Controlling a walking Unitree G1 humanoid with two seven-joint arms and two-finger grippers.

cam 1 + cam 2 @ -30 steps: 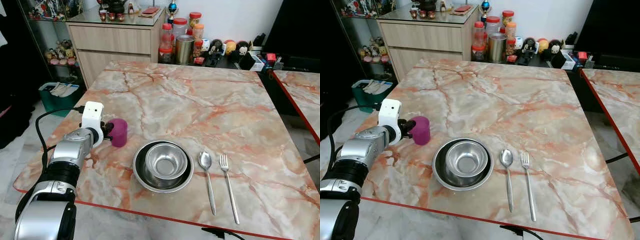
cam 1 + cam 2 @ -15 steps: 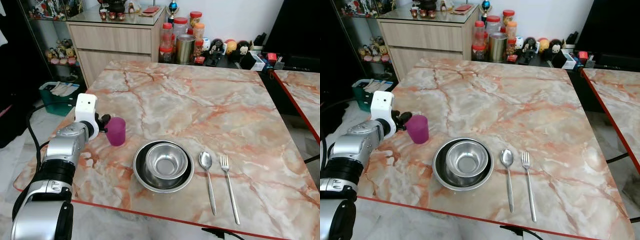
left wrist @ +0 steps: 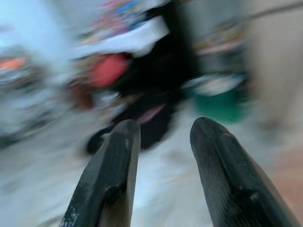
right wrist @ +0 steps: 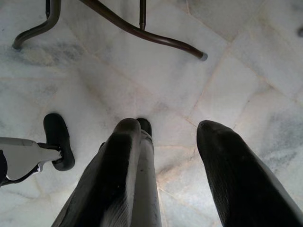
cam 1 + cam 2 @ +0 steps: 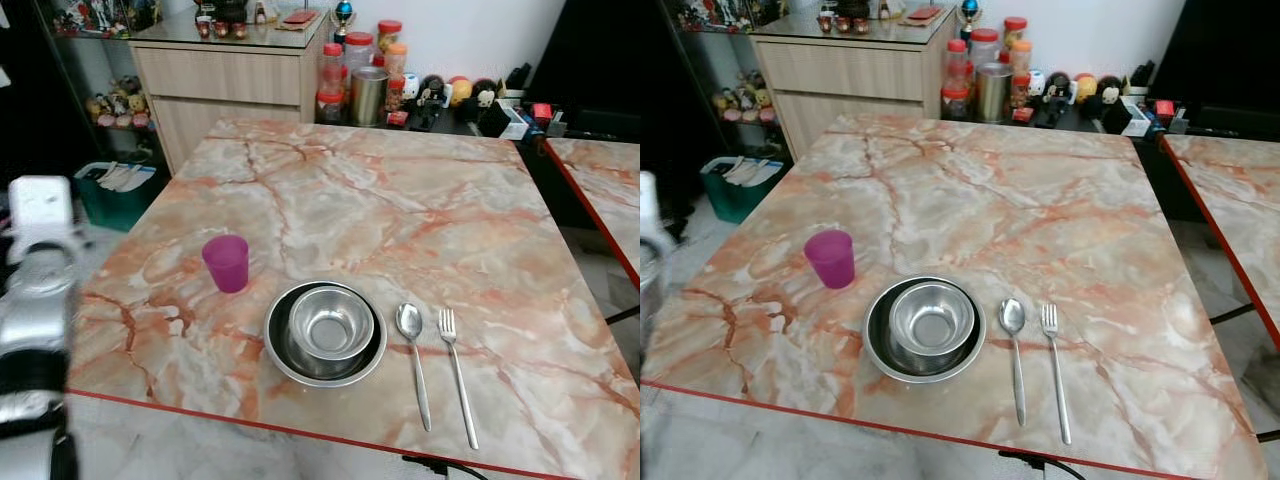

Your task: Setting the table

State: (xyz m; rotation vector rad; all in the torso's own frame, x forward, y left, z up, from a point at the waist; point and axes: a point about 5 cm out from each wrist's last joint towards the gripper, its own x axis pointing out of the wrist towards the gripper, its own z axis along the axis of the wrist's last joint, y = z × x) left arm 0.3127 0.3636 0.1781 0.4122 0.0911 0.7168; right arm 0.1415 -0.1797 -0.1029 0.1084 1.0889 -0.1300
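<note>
The left gripper, fingers parted and empty, had let go of the pink cup and drawn back off the counter. The cup stood upright just left of the bowl. The right gripper hung spread over the floor.

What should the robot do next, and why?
Probably nothing more here than finish drawing the left gripper away from the table. The pink cup stands upright by itself beside the plate with the bowl in it, and the spoon and fork lie side by side on the bowl's other side. The gripper's fingers are open, holding nothing.
</note>
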